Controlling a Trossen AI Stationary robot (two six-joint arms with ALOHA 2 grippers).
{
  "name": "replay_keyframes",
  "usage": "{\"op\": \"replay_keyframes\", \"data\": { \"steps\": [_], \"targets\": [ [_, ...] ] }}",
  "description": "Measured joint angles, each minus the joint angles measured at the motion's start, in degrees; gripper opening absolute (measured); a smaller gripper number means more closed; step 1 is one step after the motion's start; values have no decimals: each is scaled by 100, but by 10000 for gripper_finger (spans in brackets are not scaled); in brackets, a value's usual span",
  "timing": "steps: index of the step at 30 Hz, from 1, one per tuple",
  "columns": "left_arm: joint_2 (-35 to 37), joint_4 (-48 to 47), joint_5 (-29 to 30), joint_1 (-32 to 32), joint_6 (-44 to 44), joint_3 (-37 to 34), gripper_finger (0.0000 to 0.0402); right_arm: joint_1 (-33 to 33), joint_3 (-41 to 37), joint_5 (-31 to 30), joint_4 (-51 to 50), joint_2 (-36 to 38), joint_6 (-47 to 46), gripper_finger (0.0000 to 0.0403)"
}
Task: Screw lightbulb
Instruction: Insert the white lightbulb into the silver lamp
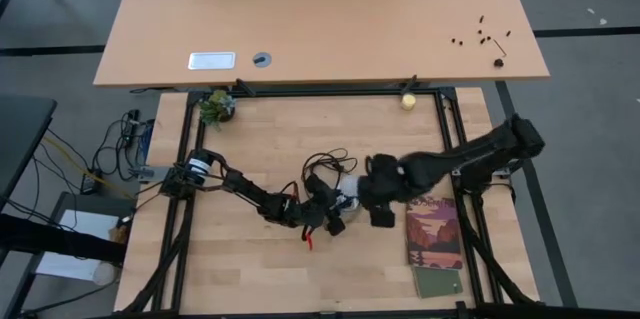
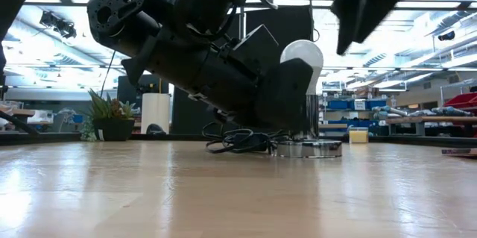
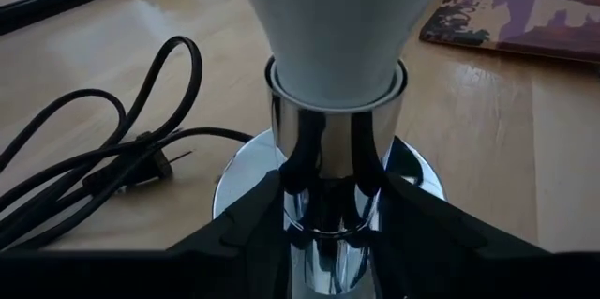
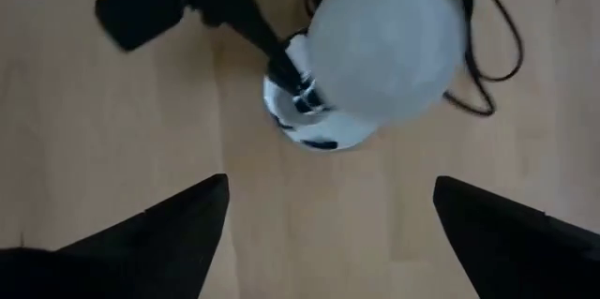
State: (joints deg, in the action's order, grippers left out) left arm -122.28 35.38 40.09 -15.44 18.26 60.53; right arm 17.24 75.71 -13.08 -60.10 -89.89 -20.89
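1. Lightbulb [image 2: 301,60] standing upright in the chrome socket [image 2: 306,148], near the middle of the lower table [image 1: 260,279]. White dome up top, neck tucked down into the shiny collar, looks seated.
2. Socket as the landmark from here on: round mirror-finish base flat on the wood, with a chrome stem rising from it to the collar.
3. Left gripper [image 3: 333,243] down low at the socket, fingers [image 3: 244,229] clamped on either side of the chrome stem just under the bulb. Closed on the socket, not on the bulb itself.
4. Right gripper [image 4: 328,233] hanging above the socket, looking straight down onto the bulb's dome. Jaws spread wide, nothing between them, not touching the bulb.
5. Black cord [image 3: 103,149] coiled in loops right beside the socket, on the side away from the right arm, lying loose on the wood.
6. Booklet [image 1: 433,231] with a reddish landscape cover lying flat near the socket on the right arm's side, apart from it. Smaller green card [image 1: 440,282] just past the booklet, farther from the socket.
7. Small potted plant [image 1: 216,107] well away from the socket at the far left corner of the frame, and a yellowish short cylinder well apart at the far right corner.
8. Second, bigger desk [image 1: 320,19] beyond those, farther still from the socket.
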Motion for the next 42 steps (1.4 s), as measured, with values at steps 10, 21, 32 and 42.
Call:
{"op": "replay_keyframes", "data": {
  "steps": [10,21,32,42],
  "targets": [
    [7,-66,-388,0,-444,0,176,823,-3220,-1339,4330,1213,-198,375],
    [7,-39,-659,-7,-669,0,176,313,-5020,-1282,7888,1273,604,375],
    [7,472,37,-82,-285,0,215,179,-5071,-960,7849,1270,614,374],
    [7,572,-407,250,-291,0,279,106,-5074,-954,8383,1266,579,374]
  ]
}}
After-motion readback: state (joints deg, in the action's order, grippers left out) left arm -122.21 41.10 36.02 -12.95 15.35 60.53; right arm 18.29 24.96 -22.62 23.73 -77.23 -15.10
